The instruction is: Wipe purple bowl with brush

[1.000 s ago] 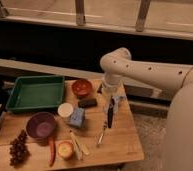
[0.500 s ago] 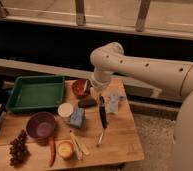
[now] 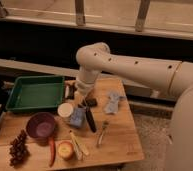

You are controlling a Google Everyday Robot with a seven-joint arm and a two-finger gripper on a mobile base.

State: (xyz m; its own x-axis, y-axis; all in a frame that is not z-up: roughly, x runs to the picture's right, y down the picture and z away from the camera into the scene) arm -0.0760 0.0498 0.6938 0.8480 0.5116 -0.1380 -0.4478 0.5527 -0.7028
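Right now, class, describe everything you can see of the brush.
The brush is a slim, glossy black stick, tilted slightly, its top end at the tool, which hangs over the table's middle, just right of the cup. Whether its lower end rests on the wood cannot be told. No bristles show. A blue-grey block sits close on its left; the purple bowl is further left, apart from it.

Tool (image 3: pixel 85 103) gripping brush (image 3: pixel 90 120), near blue-grey block

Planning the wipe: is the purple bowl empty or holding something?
Empty: the purple bowl sits upright, its inside bare and glossy. The gripper is further right in the view, near the brush.
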